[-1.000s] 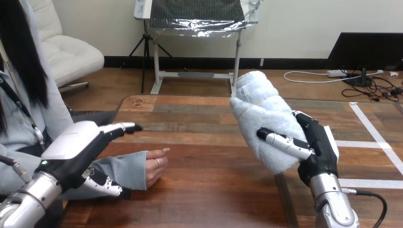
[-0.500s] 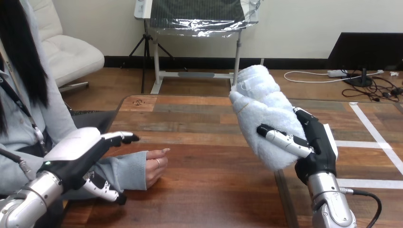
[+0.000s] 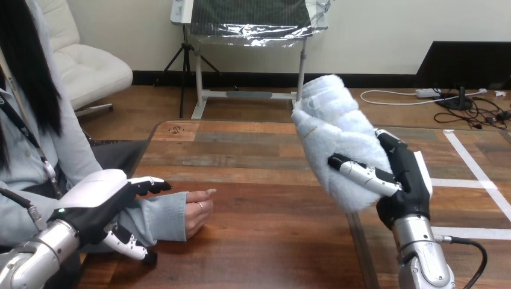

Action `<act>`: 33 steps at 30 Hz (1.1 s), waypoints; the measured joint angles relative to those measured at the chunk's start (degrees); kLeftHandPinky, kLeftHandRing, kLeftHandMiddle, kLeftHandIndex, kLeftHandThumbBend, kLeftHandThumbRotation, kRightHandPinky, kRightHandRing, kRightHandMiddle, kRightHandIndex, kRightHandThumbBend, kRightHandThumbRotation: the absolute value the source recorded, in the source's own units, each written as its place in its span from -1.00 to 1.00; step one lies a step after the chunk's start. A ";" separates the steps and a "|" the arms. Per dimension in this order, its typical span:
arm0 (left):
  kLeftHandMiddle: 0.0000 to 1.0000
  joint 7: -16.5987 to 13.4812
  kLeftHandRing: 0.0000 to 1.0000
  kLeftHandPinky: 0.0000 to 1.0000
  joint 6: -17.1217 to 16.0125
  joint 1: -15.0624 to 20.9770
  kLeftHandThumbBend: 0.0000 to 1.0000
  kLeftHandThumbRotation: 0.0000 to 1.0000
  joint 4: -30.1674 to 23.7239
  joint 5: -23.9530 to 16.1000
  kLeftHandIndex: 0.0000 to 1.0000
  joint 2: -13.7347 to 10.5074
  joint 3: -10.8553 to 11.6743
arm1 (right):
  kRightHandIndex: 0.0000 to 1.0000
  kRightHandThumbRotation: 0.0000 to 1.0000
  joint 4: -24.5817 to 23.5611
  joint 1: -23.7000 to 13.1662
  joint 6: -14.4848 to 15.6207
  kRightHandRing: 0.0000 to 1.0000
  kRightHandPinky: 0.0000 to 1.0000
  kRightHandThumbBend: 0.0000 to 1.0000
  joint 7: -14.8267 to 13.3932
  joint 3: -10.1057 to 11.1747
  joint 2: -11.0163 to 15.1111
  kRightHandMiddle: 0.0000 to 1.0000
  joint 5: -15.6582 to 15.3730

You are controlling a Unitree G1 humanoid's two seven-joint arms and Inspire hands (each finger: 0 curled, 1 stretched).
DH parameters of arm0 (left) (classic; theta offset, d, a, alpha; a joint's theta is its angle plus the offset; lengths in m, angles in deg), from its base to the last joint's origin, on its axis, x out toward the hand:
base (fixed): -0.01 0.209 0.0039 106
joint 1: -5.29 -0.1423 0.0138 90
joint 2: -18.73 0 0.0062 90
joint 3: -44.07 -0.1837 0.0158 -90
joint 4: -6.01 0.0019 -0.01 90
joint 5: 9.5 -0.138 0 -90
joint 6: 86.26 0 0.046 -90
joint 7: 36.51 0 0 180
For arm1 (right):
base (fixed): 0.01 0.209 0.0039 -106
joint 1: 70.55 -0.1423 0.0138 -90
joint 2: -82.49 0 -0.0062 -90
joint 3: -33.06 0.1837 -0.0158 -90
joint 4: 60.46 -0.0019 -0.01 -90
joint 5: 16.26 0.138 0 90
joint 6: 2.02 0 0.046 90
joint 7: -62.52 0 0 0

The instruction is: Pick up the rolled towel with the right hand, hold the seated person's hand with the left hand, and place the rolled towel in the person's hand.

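Observation:
A white rolled towel [image 3: 334,141] is held up above the table at the right, tilted with its top leaning left. My right hand [image 3: 405,183] is shut on its lower part, thumb across the front. The person's hand [image 3: 197,209] rests on the table at the left, loosely curled, its grey sleeve running back toward the table's left edge. My left hand [image 3: 99,195] hovers over that sleeve's forearm, fingers straight and pointing right, thumb hanging below beside the sleeve. I cannot tell whether it touches the sleeve.
The wooden table [image 3: 265,241] stretches between my two hands. The person sits at the left side. White tape lines [image 3: 476,171] cross the table's right part.
My left hand has sunk lower and drawn back toward the person's forearm. My right hand has raised the towel slightly. The person's hand has stayed still.

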 measured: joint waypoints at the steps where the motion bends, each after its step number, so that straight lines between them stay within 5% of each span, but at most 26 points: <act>1: 0.60 -0.30 0.59 0.52 -0.06 0.23 1.00 -0.67 0.37 -0.08 0.60 0.00 -0.19 | -0.11 -1.00 -0.09 0.06 -0.14 -0.37 -0.47 0.75 0.24 0.04 -0.01 -0.16 0.12; 21: 0.41 -4.49 0.37 0.28 -0.89 1.77 1.00 -0.68 3.41 -1.46 0.43 -0.09 -2.76 | -0.11 -0.89 -1.82 1.73 -1.81 -0.38 -0.46 0.84 3.71 0.27 -0.23 -0.20 2.71; 33: 0.13 -5.90 0.03 -0.10 -0.61 2.11 1.00 -0.88 3.41 -1.46 0.19 -0.05 -3.41 | -0.11 -0.85 -2.08 2.26 -2.73 -0.40 -0.47 0.86 5.65 0.41 -0.39 -0.21 4.23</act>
